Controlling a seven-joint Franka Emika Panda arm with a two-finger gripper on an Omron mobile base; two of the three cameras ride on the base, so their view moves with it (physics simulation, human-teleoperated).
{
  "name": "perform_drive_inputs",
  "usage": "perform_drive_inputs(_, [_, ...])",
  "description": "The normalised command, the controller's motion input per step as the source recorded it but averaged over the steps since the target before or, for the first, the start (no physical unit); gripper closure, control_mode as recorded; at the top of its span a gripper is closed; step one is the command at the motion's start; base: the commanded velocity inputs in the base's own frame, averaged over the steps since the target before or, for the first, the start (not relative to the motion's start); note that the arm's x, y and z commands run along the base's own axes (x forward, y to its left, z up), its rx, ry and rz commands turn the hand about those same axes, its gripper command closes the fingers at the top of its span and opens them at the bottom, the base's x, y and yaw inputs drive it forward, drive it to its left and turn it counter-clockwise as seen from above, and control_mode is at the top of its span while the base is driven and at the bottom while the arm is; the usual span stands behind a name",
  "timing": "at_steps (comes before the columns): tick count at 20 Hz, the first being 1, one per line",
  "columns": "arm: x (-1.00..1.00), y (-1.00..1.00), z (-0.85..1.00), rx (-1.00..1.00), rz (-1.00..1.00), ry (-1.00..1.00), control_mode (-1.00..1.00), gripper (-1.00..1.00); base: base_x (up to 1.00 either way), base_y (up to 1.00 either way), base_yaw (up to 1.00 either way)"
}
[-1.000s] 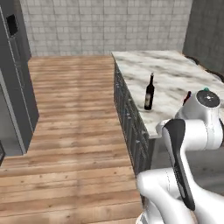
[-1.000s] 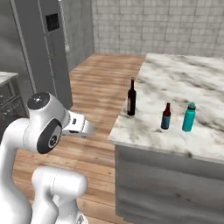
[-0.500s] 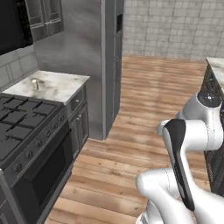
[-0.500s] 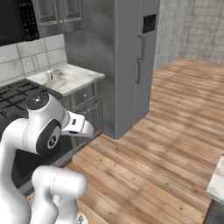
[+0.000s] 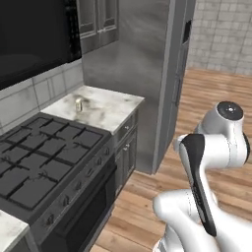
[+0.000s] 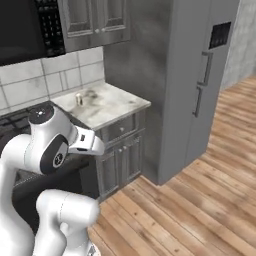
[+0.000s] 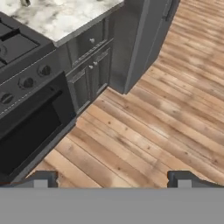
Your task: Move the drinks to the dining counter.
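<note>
Can: a small pale can (image 5: 78, 103) stood near the back of the small marble worktop (image 5: 106, 110), beside the stove (image 5: 47, 152).
Risk: the base faced the can from well apart; reaching from there would likely fall short or clip the worktop edge.
Fridge: the tall grey fridge (image 6: 200, 75) flanked the worktop, leaving tight room to swing.
Arm: folded above the base, hand aimed down at the wooden floor (image 7: 148, 127).
Fingers: the fingers (image 7: 41, 178) were spread wide, holding nothing.
</note>
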Motion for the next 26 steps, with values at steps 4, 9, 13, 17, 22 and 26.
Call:
perform_drive_inputs(4, [0.00, 0.00, 0.00, 0.00, 0.00, 0.00, 1.00, -1.00, 1.00, -0.14, 0.25])
perform_drive_inputs(9, [0.00, 0.00, 0.00, 0.00, 0.00, 0.00, 1.00, -1.00, 1.00, -0.61, 0.22])
perform_drive_inputs(13, [0.00, 0.00, 0.00, 0.00, 0.00, 0.00, 1.00, -1.00, 1.00, -0.65, 0.35])
perform_drive_inputs(17, [0.00, 0.00, 0.00, 0.00, 0.00, 0.00, 1.00, -1.00, 0.72, -0.05, 0.53])
perform_drive_inputs(22, [0.00, 0.00, 0.00, 0.00, 0.00, 0.00, 1.00, -1.00, 0.31, 0.28, 0.71])
perform_drive_inputs(26, [0.00, 0.00, 0.00, 0.00, 0.00, 0.00, 1.00, -1.00, 0.27, 0.17, 0.81])
